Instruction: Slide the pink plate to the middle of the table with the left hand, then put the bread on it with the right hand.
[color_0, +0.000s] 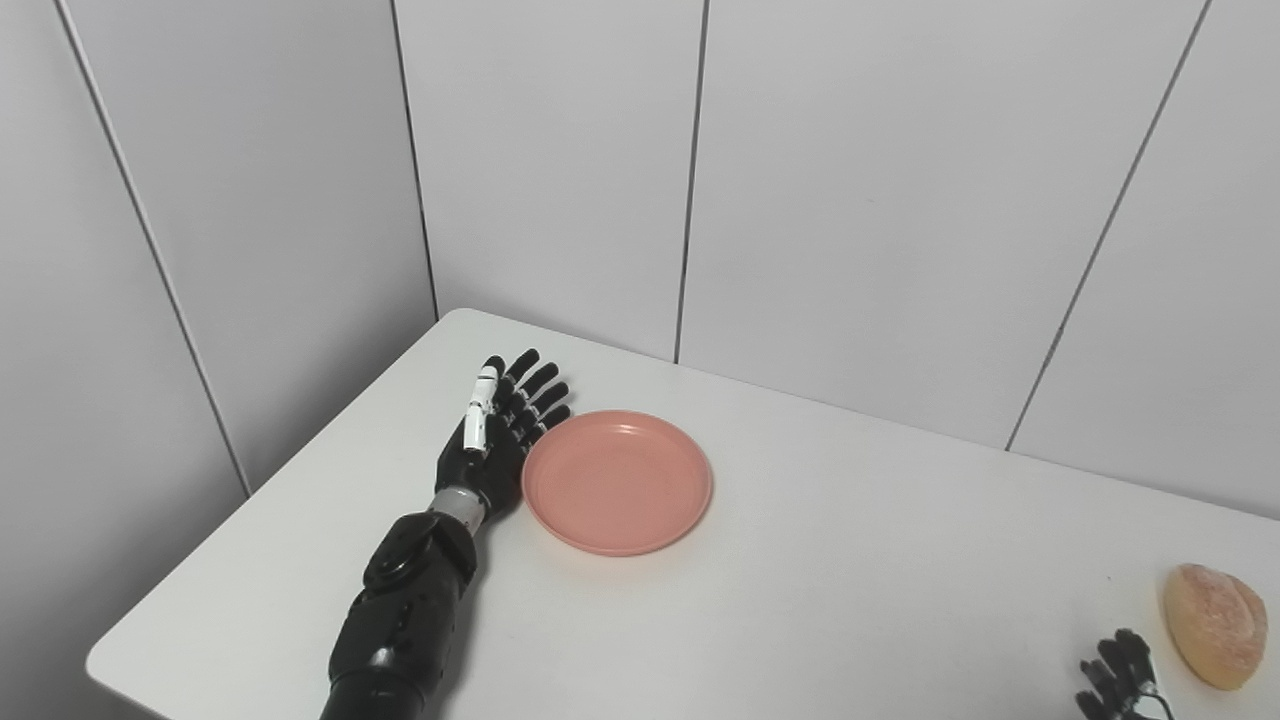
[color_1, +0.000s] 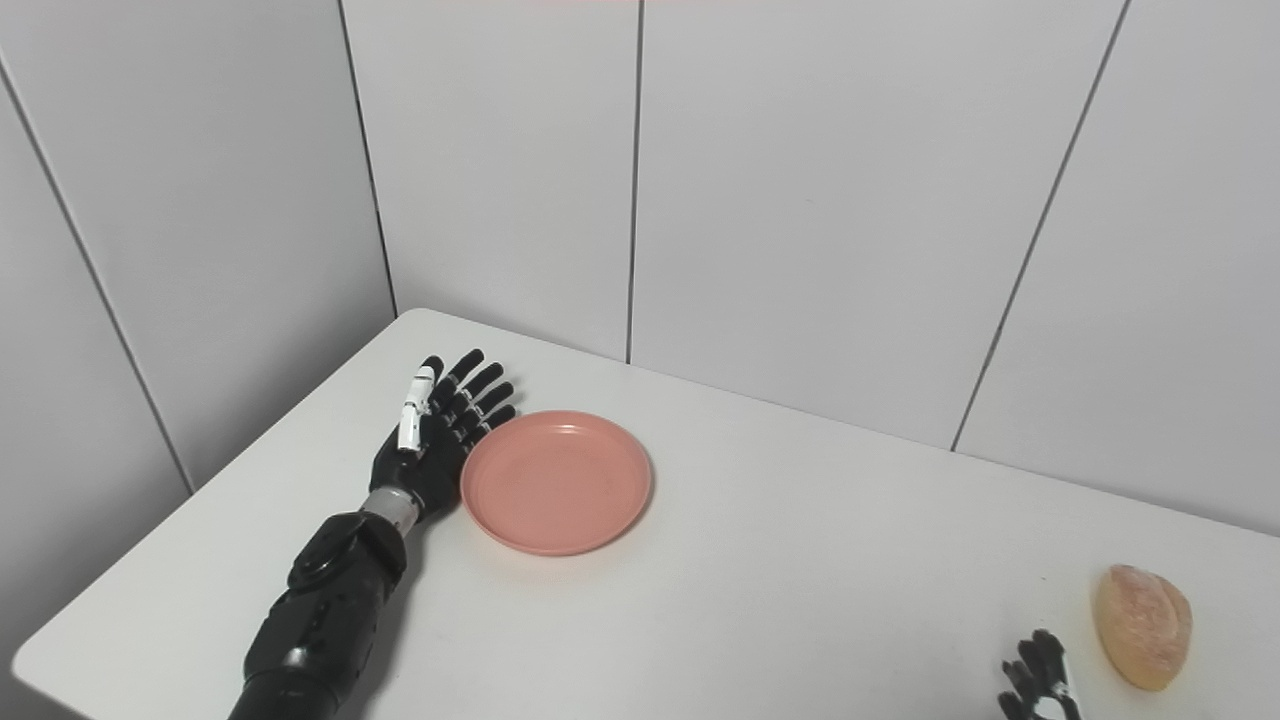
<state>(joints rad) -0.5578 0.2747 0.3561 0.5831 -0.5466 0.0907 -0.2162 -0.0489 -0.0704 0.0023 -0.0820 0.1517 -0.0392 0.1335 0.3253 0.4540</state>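
A white tabletop (color_0: 850, 560) with a rounded corner lies under the left hand (color_0: 495, 440). Beyond the hand stand pale grey wall panels (color_0: 860, 200) divided by thin dark seams.

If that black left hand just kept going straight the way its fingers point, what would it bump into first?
Probably nothing on the table: the left hand points toward the far edge, passing beside the pink plate. Beyond that edge stands the white wall, likely its first contact, though depth is unclear.
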